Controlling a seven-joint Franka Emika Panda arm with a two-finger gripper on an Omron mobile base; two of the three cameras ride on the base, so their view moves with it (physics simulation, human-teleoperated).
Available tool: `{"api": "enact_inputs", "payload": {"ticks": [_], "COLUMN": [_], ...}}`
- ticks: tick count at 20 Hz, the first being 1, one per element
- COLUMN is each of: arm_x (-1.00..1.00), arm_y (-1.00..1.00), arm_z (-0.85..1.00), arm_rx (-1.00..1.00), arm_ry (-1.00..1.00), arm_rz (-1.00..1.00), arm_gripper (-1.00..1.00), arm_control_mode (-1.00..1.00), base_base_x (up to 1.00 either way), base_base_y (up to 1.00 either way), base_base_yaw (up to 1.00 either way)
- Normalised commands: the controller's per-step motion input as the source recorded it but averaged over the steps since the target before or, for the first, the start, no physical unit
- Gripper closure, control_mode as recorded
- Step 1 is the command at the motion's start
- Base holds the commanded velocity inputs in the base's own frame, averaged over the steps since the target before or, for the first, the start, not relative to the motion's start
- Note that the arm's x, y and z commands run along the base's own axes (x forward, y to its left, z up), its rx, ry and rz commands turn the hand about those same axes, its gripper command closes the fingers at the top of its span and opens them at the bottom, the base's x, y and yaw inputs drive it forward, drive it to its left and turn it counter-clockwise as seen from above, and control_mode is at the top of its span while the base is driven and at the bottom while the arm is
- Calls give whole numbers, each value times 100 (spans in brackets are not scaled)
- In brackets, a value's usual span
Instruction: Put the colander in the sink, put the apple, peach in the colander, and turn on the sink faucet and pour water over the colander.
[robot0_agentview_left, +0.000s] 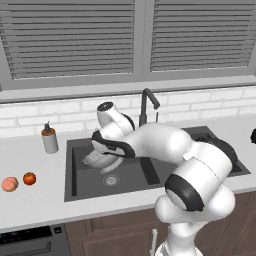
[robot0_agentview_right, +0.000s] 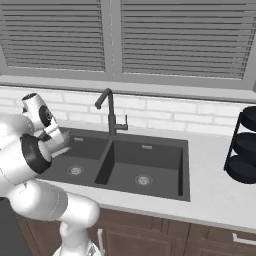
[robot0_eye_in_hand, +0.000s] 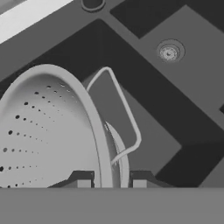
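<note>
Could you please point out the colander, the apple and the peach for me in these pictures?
colander (robot0_eye_in_hand: 39, 131), hand view, on its perforated inner wall.
apple (robot0_agentview_left: 29, 178), left base view, middle of the red fruit.
peach (robot0_agentview_left: 9, 184), left base view, middle of the orange-pink fruit.

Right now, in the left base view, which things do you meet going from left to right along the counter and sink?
peach → apple → soap bottle → colander → faucet

Shiny metal colander, matt charcoal sink
</note>
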Motion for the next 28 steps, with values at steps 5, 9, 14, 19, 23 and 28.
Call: {"api": "enact_inputs", "payload": {"ticks": [5,9,14,19,23,28], "arm_x": [19,23,20,21,30,37], "arm_y": [0,0,0,0,0,0], "arm_z": [-59,-57,-53,-48,-44,-44], "arm_rx": [0,0,0,0,0,0], "arm_ry": [0,3,2,1,0,0], "arm_rz": [0,0,0,0,1,1], "arm_gripper": [100,100,100,100,100,100], "arm_control_mode": [-100,-100,-100,-100,-100,-100], "base_base_x": [0,0,0,0,0,0], "base_base_y": [0,0,0,0,0,0], "base_base_yaw": [0,0,0,0,0,0]}}
